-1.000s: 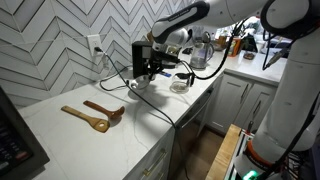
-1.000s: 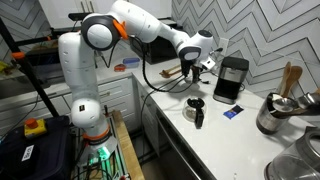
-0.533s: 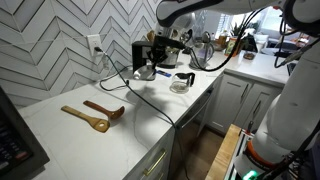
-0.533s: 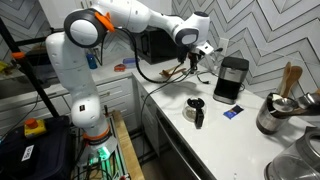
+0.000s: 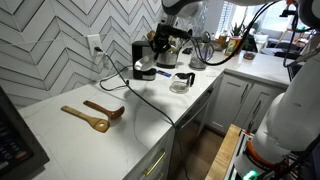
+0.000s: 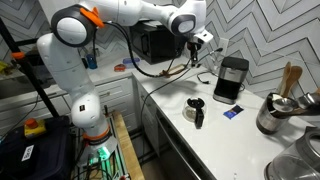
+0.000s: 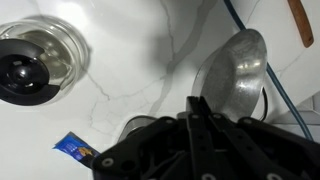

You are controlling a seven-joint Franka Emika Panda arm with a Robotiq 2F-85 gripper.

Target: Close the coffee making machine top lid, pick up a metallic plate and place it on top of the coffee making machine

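The black coffee making machine stands by the tiled wall, also seen in an exterior view. Its top lid looks flat and down. The metallic plate is held up above the white counter beside the machine, also seen in an exterior view. My gripper is shut on the plate's rim. It hangs in the air above the counter next to the machine's top, in both exterior views. In the wrist view the machine is mostly hidden behind the gripper.
A glass carafe with a black handle stands on the counter. Wooden spoons lie further along. A blue packet lies in front of the machine. A power cord crosses the counter. Metal pots stand at one end.
The gripper has lifted up and away from the coffee machine's top, and the arm has swung higher. The plate has risen with the gripper; the machine and carafe have not moved.
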